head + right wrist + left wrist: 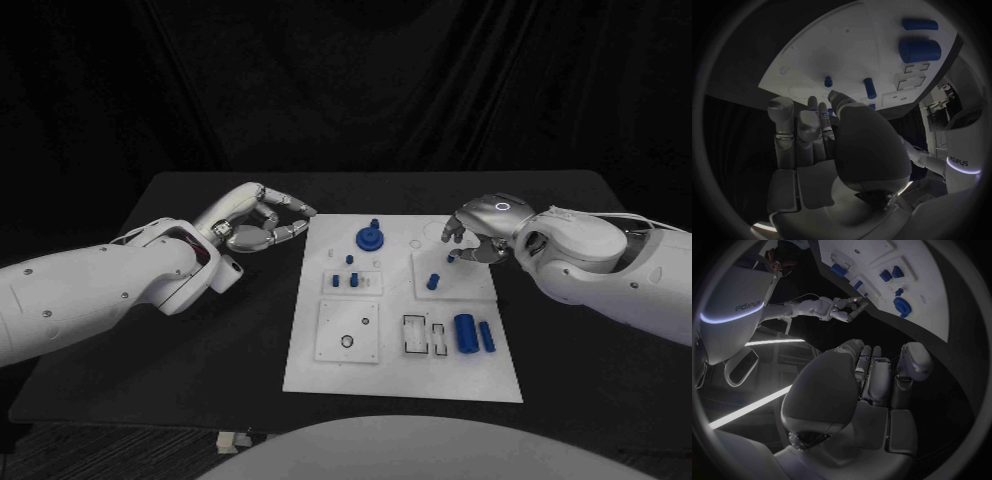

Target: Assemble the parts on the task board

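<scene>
Peg (pixel 450 258) under my right hand (pixel 480 228), empty, fingers curled down; I pinch it low, lift straight. Left hand (pixel 260 222) curled, empty.

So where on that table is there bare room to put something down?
The black table lies bare beside the task board, on both sides and in front. The board's near strip is bare too. It is crowded farther back, where the blue parts stand between the left hand and right hand.
</scene>
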`<control>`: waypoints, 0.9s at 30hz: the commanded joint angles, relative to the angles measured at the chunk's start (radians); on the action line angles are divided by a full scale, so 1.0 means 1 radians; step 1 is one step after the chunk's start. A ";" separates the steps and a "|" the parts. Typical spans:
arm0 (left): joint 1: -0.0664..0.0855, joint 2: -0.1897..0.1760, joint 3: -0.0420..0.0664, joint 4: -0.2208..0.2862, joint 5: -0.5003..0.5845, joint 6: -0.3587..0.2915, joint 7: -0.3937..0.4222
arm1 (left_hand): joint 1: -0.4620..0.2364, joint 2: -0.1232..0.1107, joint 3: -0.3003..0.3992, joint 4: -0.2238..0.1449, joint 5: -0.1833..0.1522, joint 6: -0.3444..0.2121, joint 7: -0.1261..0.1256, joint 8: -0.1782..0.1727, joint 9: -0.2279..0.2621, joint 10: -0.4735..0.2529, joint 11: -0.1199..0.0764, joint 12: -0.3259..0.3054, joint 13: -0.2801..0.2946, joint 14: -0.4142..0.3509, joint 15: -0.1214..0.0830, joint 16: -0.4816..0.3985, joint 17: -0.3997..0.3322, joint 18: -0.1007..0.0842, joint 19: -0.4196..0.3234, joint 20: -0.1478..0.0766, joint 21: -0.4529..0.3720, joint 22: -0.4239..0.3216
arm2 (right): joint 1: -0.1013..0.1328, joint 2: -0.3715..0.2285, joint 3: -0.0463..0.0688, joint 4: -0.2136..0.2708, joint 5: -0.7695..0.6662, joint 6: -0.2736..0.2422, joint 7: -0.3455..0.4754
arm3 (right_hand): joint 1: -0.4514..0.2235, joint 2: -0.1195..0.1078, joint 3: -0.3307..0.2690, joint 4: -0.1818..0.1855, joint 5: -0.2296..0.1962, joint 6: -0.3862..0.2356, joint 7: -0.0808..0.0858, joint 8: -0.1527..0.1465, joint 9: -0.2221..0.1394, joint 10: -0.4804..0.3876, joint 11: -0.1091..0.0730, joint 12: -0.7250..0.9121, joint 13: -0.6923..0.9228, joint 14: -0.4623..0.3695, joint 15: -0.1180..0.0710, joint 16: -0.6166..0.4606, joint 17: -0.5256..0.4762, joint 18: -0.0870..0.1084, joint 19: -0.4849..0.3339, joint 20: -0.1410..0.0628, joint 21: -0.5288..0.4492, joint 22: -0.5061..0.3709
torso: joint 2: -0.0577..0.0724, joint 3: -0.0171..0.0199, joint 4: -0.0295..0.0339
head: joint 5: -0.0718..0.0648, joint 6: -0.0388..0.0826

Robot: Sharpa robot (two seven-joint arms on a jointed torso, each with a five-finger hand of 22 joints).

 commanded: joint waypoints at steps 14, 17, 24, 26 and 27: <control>-0.004 0.002 0.001 0.001 0.003 0.010 0.009 | 0.011 0.003 0.000 -0.006 0.006 0.004 0.001 0.002 -0.001 0.007 0.002 0.003 -0.001 -0.003 0.006 0.000 -0.001 0.008 -0.006 0.002 -0.005 0.130 | -0.018 0.014 0.001 -0.025 0.001 0.023 -0.007 | 0.009 0.004 0.011 -0.001 0.028 0.025 0.000 0.014 0.006 0.003 -0.003 0.003 0.000 -0.008 0.000 -0.003 0.001 -0.001 -0.004 -0.002 -0.005 0.099 | -0.001 0.0002 -0.0015 | 0.000 0.000; -0.004 0.002 0.001 0.001 0.003 0.010 0.009 | 0.012 0.003 0.001 -0.006 0.007 0.004 0.002 0.001 -0.001 0.007 0.003 0.003 -0.001 -0.004 0.007 -0.001 -0.002 0.008 -0.006 0.002 -0.004 0.131 | -0.020 0.016 0.001 -0.028 0.001 0.025 -0.007 | 0.008 0.003 0.010 -0.001 0.028 0.026 0.000 0.015 0.006 0.004 -0.003 0.003 0.000 -0.008 0.000 -0.003 0.001 -0.001 -0.004 -0.002 -0.006 0.099 | -0.001 0.0001 -0.0017 | 0.001 0.000; -0.006 0.002 0.001 0.001 0.003 0.010 0.010 | 0.012 0.003 0.001 -0.006 0.007 0.004 0.002 0.001 -0.001 0.007 0.003 0.003 -0.001 -0.004 0.007 -0.001 -0.002 0.008 -0.006 0.002 -0.004 0.131 | -0.025 0.022 0.001 -0.035 0.001 0.026 -0.007 | 0.009 0.003 0.011 -0.002 0.026 0.031 0.000 0.017 0.007 0.008 -0.005 0.006 0.001 -0.008 -0.001 -0.003 0.000 -0.001 -0.003 -0.003 -0.005 0.099 | -0.001 0.0001 -0.0017 | 0.002 0.000; -0.006 0.002 0.001 0.000 0.003 0.011 0.010 | 0.013 0.004 0.002 -0.006 0.007 0.004 0.002 0.001 -0.001 0.008 0.003 0.003 -0.001 -0.004 0.008 -0.001 -0.002 0.008 -0.007 0.003 -0.005 0.130 | -0.026 0.024 0.001 -0.038 0.001 0.027 -0.006 | 0.009 0.003 0.011 -0.002 0.026 0.031 0.000 0.017 0.007 0.008 -0.005 0.006 0.001 -0.008 -0.001 -0.003 0.000 -0.001 -0.003 -0.003 -0.005 0.099 | -0.001 0.0001 -0.0013 | 0.001 0.000; -0.006 0.002 0.001 0.000 0.003 0.011 0.010 | 0.013 0.004 0.002 -0.006 0.007 0.004 0.002 0.001 -0.001 0.008 0.003 0.003 -0.001 -0.004 0.008 -0.001 -0.002 0.008 -0.007 0.003 -0.005 0.130 | -0.027 0.026 0.001 -0.039 0.001 0.027 -0.006 | 0.010 0.003 0.011 -0.003 0.026 0.031 0.000 0.017 0.007 0.009 -0.005 0.007 0.001 -0.008 -0.001 -0.003 0.001 -0.001 -0.003 -0.003 -0.006 0.099 | -0.001 0.0000 -0.0013 | 0.001 0.000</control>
